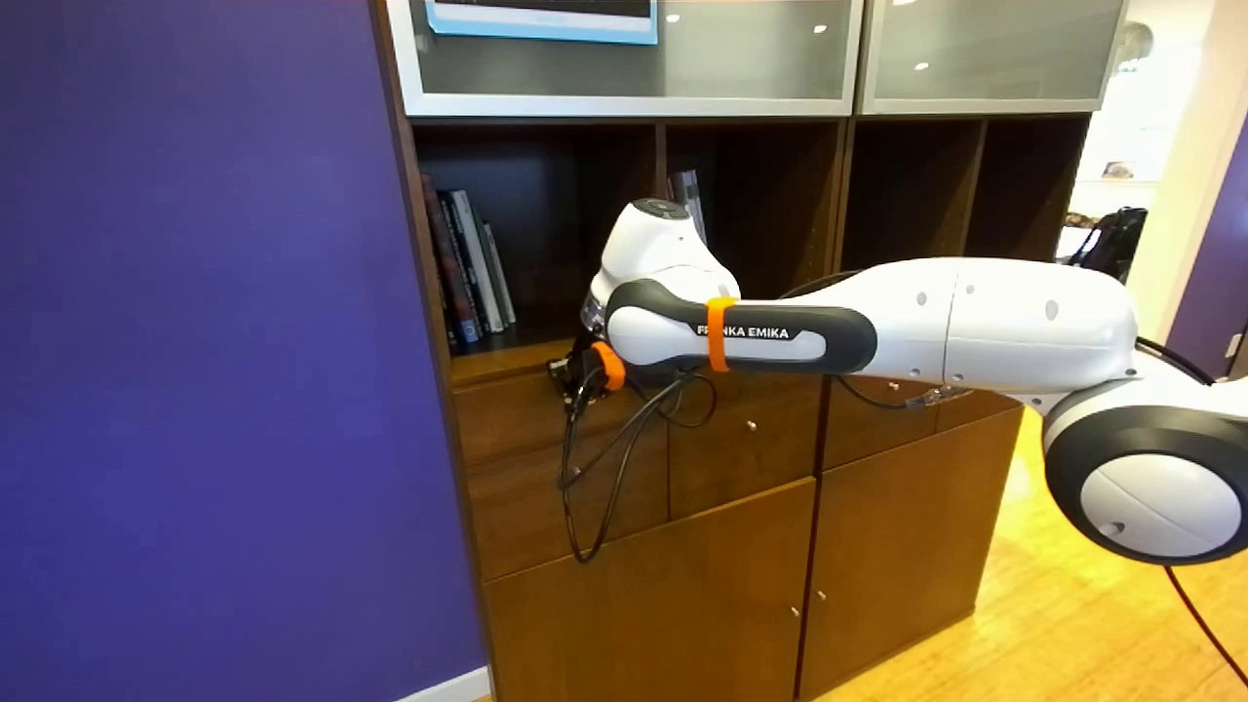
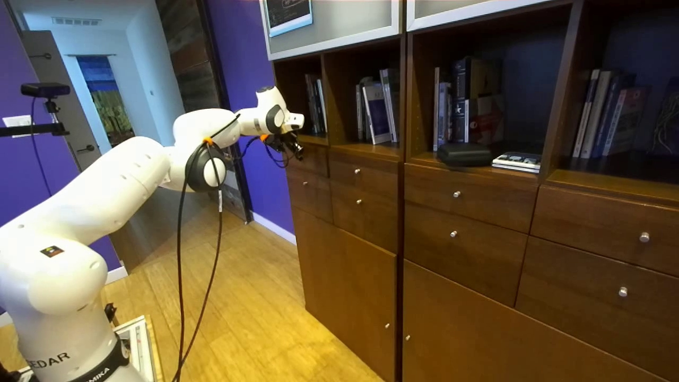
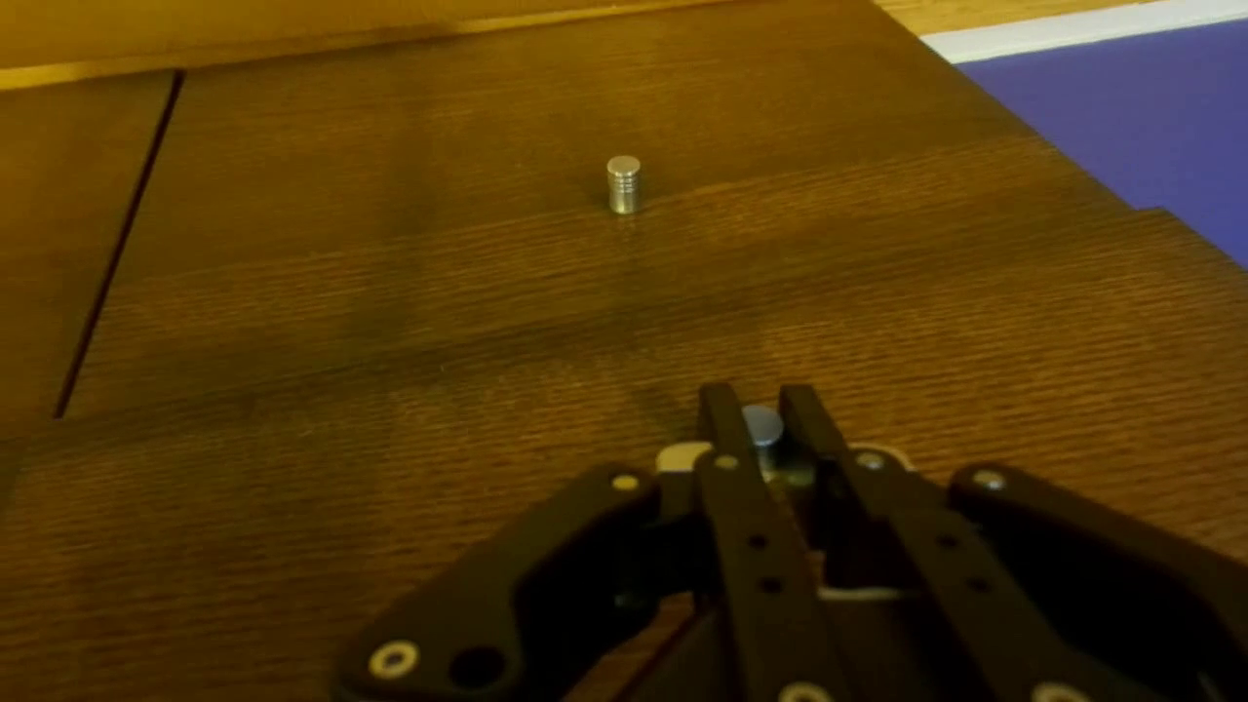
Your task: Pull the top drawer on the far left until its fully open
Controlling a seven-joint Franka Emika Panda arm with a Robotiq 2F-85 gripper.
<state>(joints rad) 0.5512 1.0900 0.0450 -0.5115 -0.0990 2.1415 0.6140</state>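
The claw (image 3: 760,408) is nearly closed, the knob (image 3: 763,425) filling its narrow gap, apparently gripped; the top drawer (image 3: 585,419) lies directly ahead of it. Grasping looks done, but the top drawer seems at most slightly proud of the lower drawer (image 3: 546,249) beneath the claw, so nearly all the pulling remains

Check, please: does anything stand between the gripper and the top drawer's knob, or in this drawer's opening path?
Nothing visible separates the gripper and the silver knob; the knob sits between its fingers. In front of the top drawer, I see only the robot's own arm and black cables.
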